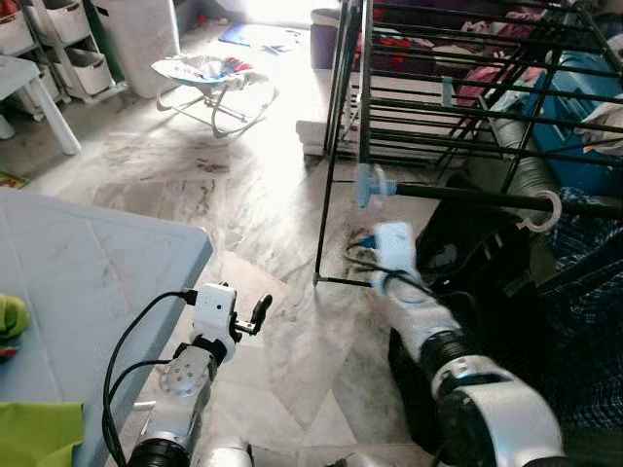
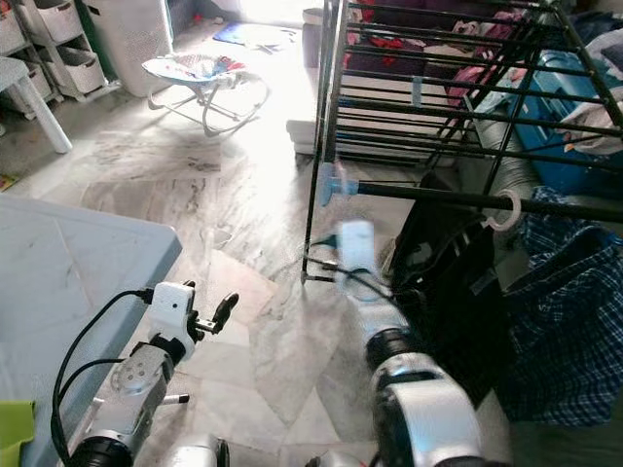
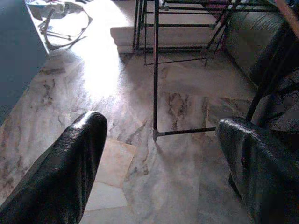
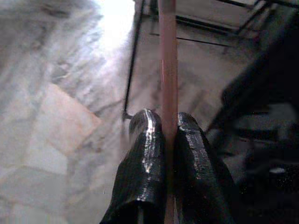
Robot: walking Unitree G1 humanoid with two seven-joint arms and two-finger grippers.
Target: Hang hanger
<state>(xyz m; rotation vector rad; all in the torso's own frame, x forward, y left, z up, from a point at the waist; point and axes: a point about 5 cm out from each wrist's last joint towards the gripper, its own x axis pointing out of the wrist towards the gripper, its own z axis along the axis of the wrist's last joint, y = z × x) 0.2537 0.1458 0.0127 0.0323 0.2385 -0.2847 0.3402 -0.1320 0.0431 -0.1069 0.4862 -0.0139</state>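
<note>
Hanger hook point(image 1: 541, 212) is seen in the left eye view looped over a black drying rack rail point(image 1: 467, 195), dark garment point(image 1: 477, 282) draped below; the right gripper point(image 1: 380, 260) is raised beside that rail, apparently to hang another hanger. Left gripper point(image 1: 261, 309) is held low near the grey table point(image 1: 97, 272). Left wrist view: fingers point(image 3: 70, 168) are spread wide, nothing between, marble floor point(image 3: 107, 79) beyond. Right wrist view: fingers point(image 4: 145, 158) are pinched on a pinkish bar point(image 4: 168, 70), likely the hanger's arm, a grip hidden from the head camera.

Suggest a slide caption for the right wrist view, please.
Right gripper clamped on a pink hanger bar above the marble floor.
</note>
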